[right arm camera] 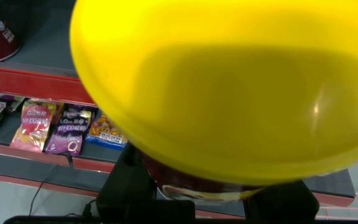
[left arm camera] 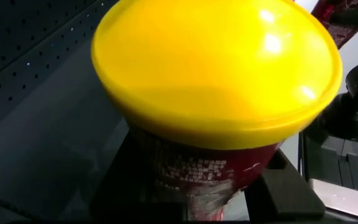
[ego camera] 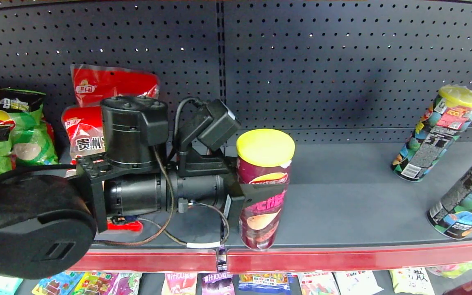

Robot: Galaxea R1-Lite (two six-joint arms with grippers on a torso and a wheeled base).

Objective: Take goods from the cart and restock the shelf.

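Note:
A maroon chip can [ego camera: 262, 196] with a yellow lid stands upright near the front edge of the dark shelf board [ego camera: 342, 205]. My left gripper [ego camera: 262, 192] comes in from the left and is shut on the can's middle. In the left wrist view the can's lid [left arm camera: 216, 68] sits just above the gripper [left arm camera: 204, 193], with one finger on each side of the can body. My right gripper [right arm camera: 204, 199] is shut on a second yellow-lidded dark red can [right arm camera: 229, 81], held in front of and below the shelf's red front strip [right arm camera: 30, 81].
Two multicoloured cans [ego camera: 436, 131] [ego camera: 465, 196] stand upright at the shelf's right end. Green chip bags [ego camera: 6, 127] and red bags [ego camera: 105, 94] fill the left end behind my arm. The stretch of board between is bare. Snack packets [ego camera: 260, 282] lie on the level below.

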